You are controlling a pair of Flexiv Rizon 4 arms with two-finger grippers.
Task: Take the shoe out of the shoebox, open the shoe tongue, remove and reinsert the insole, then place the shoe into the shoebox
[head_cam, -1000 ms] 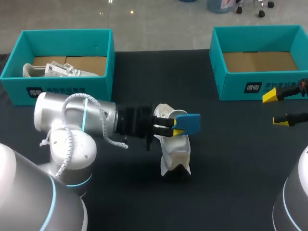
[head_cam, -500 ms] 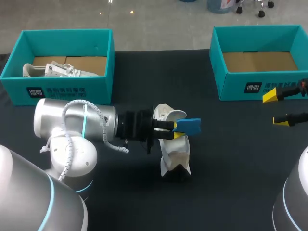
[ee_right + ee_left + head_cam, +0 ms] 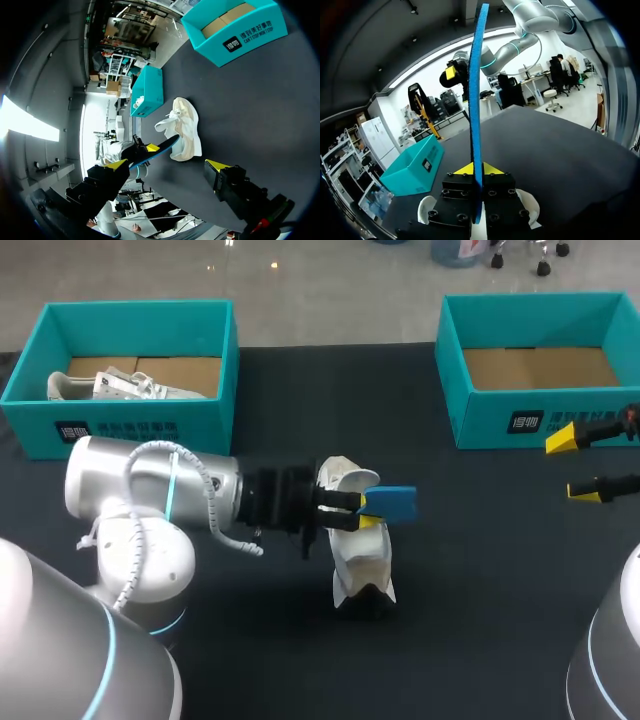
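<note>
Left gripper (image 3: 368, 508) pinched shut on the blue insole (image 3: 392, 502), which sticks out sideways past it | shoe (image 3: 362, 558) on the table (image 3: 480, 620) right underneath, long axis crosswise to the insole, so it'll want a turn to go in imo | right gripper (image 3: 580, 465) spread wide, empty, well apart | box (image 3: 485, 400) has a dark label (image 3: 525, 421), print not read off

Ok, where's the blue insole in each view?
Head view: blue insole mid-table, held in left tool over the white shoe.
Left wrist view: blue insole edge-on in the left tool, white shoe below.
Right wrist view: blue insole ahead of right tool, beside the white shoe.
Shared landmark: the white shoe.
</note>
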